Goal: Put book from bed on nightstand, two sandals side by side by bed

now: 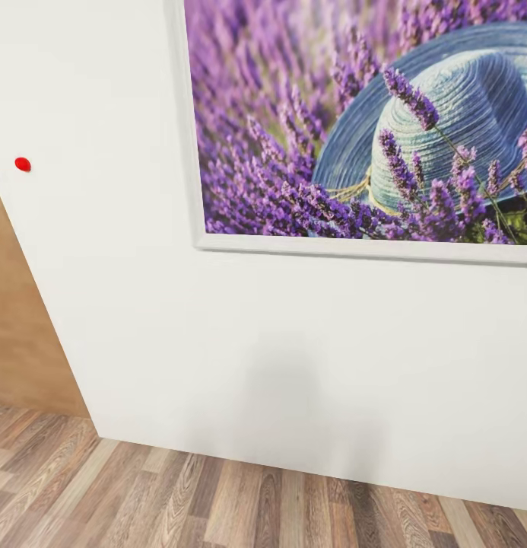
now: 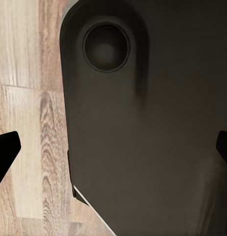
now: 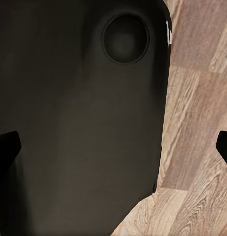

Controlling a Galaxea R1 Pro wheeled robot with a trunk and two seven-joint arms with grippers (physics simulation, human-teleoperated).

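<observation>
The book, the bed, the nightstand and the two sandals are out of view. In the left wrist view my left gripper (image 2: pixel 114 150) is open, its dark fingertips (image 2: pixel 5 153) far apart at the frame's edges, nothing held. It points at a dark rounded part of my own body (image 2: pixel 143 123) over wood-plank floor (image 2: pixel 30 98). My right gripper (image 3: pixel 114 147) is open too, fingertips (image 3: pixel 5 147) spread wide, facing the same kind of dark body panel (image 3: pixel 79 123) with plank floor (image 3: pixel 197 123) beside it.
The head view faces a white wall (image 1: pixel 255 365) close ahead, with a large framed picture (image 1: pixel 369 122) of lavender and a blue hat. A small red dot (image 1: pixel 22 164) marks the wall. A tan panel (image 1: pixel 20 335) stands at the left. Wood-plank floor (image 1: pixel 179 502) runs along the wall's foot.
</observation>
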